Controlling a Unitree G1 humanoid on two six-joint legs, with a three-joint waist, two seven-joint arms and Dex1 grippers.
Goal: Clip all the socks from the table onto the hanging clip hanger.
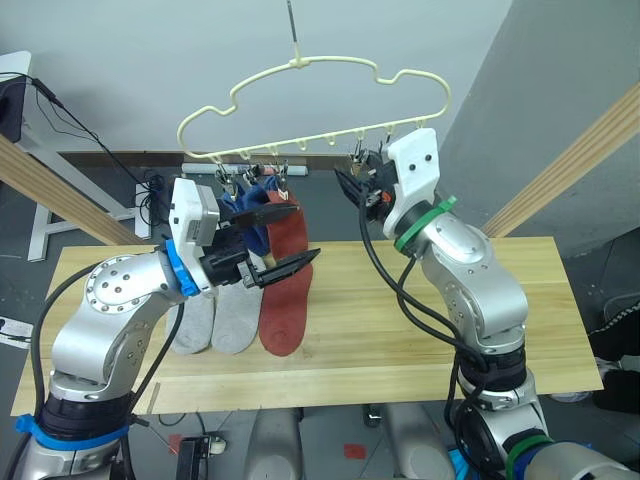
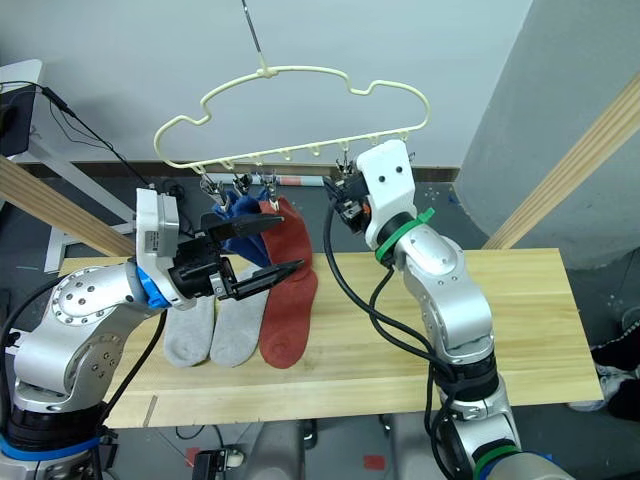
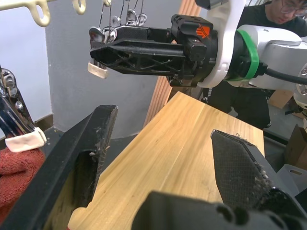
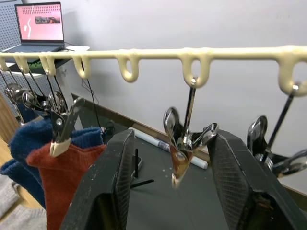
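The clip hanger (image 1: 318, 100) hung above the table's (image 1: 420, 320) far edge. A blue sock (image 2: 238, 225) and a rust sock (image 2: 288, 235) hung clipped at its left; two grey socks (image 2: 215, 330) and another rust sock (image 2: 290, 320) lay below. The left gripper (image 2: 262, 250) was spread, empty; the right gripper (image 4: 168, 191) was spread around a metal clip (image 4: 184, 143)

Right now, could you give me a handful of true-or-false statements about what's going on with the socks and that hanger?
1. A red sock hangs clipped to the hanger. True.
2. Two grey socks lie on the table. True.
3. The left end effector is shut on a grey sock. False: its fingers are apart and hold nothing.
4. The right end effector straddles a bare clip. True.
5. The hanger lies flat on the table. False: it hangs above the table.
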